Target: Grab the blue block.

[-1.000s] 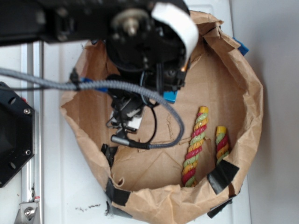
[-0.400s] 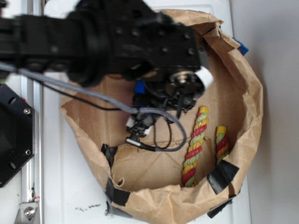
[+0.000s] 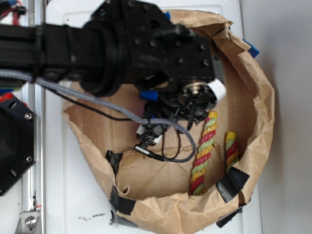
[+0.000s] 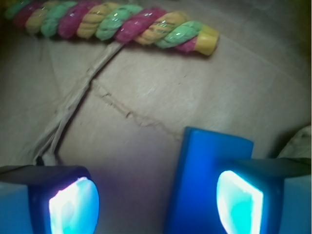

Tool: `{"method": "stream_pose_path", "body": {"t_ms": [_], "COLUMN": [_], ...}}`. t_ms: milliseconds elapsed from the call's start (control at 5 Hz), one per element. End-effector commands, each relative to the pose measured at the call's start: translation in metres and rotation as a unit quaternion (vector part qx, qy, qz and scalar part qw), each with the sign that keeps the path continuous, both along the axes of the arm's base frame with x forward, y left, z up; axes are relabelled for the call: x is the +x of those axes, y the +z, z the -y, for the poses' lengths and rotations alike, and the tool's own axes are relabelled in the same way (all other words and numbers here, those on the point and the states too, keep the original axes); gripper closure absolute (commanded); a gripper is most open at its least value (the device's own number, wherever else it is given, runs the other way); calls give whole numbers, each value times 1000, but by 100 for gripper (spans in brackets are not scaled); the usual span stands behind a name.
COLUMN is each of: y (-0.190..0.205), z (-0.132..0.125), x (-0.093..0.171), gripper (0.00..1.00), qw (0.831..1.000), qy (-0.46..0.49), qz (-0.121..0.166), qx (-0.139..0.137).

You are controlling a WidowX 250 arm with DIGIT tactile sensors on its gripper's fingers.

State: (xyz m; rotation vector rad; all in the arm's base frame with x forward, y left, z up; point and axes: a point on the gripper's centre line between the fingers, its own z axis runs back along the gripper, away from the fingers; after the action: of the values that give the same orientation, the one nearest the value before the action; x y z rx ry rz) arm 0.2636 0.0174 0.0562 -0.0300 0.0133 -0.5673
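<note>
Seen from above, a black robot arm [image 3: 122, 48] reaches in from the nine o'clock side over a round nest of crumpled brown paper [image 3: 258, 97] on a white table [image 3: 287, 195]. The arm hides most of the nest's centre. A small patch of the blue block [image 3: 149, 95] shows under the arm, a little to the eleven o'clock side of the nest's middle. Two twisted ropes in pink, green and yellow lie on the paper floor: the longer rope [image 3: 204, 152] runs from the centre toward five o'clock, and the shorter rope [image 3: 231, 150] lies beside it, nearer four o'clock. Black tape [image 3: 233, 183] patches the rim at five o'clock. A grey cable [image 3: 97, 103] loops down from the arm.

The wrist camera looks down between the gripper [image 4: 156, 204] fingers. The fingers [image 4: 73, 207] stand wide apart, their pads glowing pale cyan, and nothing is clamped between them. The blue block [image 4: 204, 185] lies flat on the brown paper at about five o'clock in this view, its right side overlapped by the right-hand finger, so it sits off-centre rather than squarely in the gap. Whether that finger touches the block cannot be told. The longer rope [image 4: 112, 22] stretches across the top, at twelve o'clock, well apart from the block.
</note>
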Motion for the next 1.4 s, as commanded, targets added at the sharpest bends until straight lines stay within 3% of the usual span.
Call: {"method": "stream_pose_path", "body": {"t_ms": [0,400,600,1200], "y": [8,0,-6,-40], "z": [-13,-30,-28,-20], "x": [6,9,12,20], "gripper": [0,0,0,0], "qw": [1000,999,999,1000], "qy": [14,26,22,16], "qz": [24,31,35,10], "qx": [-12,-32,-28,-6]}}
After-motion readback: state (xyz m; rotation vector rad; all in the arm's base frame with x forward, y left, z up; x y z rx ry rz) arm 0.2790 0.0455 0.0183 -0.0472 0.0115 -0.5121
